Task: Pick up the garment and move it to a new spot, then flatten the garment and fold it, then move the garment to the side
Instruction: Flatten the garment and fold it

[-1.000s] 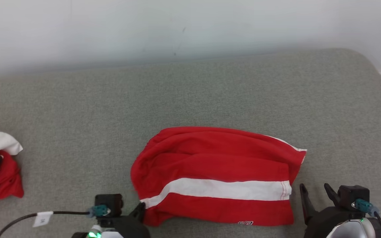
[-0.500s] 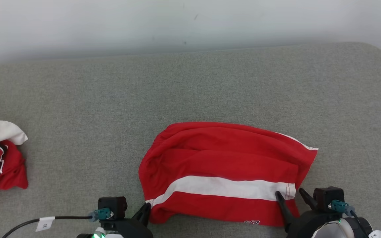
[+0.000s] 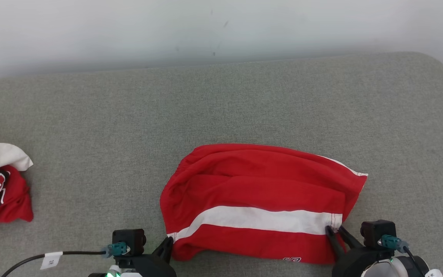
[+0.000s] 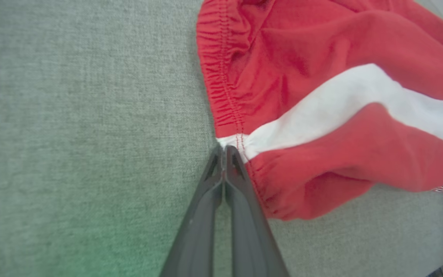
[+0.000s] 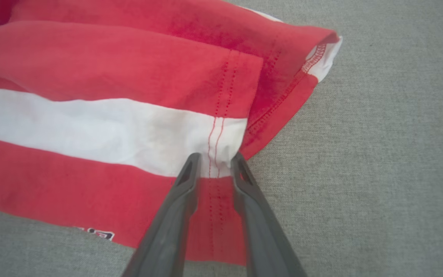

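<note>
The red shorts (image 3: 260, 200) lie rumpled on the grey cushion (image 3: 244, 104) between the two sets of jaws. The waistband edge is pinched by the left gripper (image 4: 224, 148), jaws pressed tight together. The hem seam is just straddled by the right gripper (image 5: 215, 157), jaws a little apart, nothing clamped. How much cloth is caught on the left can't really be made out.

My left gripper (image 3: 169, 241) carries a black boxy housing (image 3: 128, 235), teal connector (image 3: 117, 249), and black cable (image 3: 75, 252) with white tag (image 3: 50, 260). The right gripper (image 3: 334, 229) looks alike, plus a pale rounded shell (image 3: 388, 269). I log long, dark grey fingers (image 5: 167, 231), slotted near the tips.
</note>
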You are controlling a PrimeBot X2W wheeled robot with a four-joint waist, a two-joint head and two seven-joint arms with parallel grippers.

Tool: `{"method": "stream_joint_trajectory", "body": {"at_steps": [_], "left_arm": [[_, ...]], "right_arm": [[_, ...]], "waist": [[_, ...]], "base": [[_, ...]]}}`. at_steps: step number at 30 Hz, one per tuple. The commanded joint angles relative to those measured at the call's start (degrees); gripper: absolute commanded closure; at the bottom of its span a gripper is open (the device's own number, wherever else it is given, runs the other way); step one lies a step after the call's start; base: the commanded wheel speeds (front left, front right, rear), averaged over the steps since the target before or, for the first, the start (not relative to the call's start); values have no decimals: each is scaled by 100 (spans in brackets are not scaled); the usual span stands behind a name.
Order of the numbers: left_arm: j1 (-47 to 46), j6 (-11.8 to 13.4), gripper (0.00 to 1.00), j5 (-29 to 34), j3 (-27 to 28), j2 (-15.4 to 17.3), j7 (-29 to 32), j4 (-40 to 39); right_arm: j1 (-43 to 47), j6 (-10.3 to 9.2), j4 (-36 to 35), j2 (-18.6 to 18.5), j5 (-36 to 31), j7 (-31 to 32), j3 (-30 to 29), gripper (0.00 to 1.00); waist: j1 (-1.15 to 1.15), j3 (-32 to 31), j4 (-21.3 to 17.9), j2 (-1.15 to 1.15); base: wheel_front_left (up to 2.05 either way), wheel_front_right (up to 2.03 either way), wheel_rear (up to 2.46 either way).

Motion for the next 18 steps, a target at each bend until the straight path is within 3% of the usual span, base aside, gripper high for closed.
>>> {"method": "stream_joint_trajectory", "body": {"at_steps": [1,2,8,12,15,18], "left_arm": [[-8,34,100,-27,22,42,-28,50],[-10,23,100,-26,36,40,-76,31],[-21,-246,100,-344,354,-212,-630,-256],[-87,-731,100,-890,805,-342,-1083,-694],[-258,-1005,100,-1081,1045,-236,-1171,-1105],[-663,-1129,100,-1397,1372,-7,-899,-1686]], "right_arm": [[-53,-11,17,4,0,-46,-1,87],[-61,-11,11,4,-18,-66,5,100],[-57,-11,-355,3,217,-378,52,100],[-58,-11,-925,0,822,-633,220,100],[-298,-11,-1536,-55,1006,-680,404,100],[-909,-11,-2167,-489,1261,-590,491,100]], "waist": [[0,-4,8,-1],[0,-7,11,-1],[0,-39,25,-1],[0,-70,1,-1],[0,-80,-61,-1],[0,60,-194,-1]], "base": [[0,0,0],[0,0,0],[0,0,0],[0,0,0],[0,0,0],[0,0,0]]}}
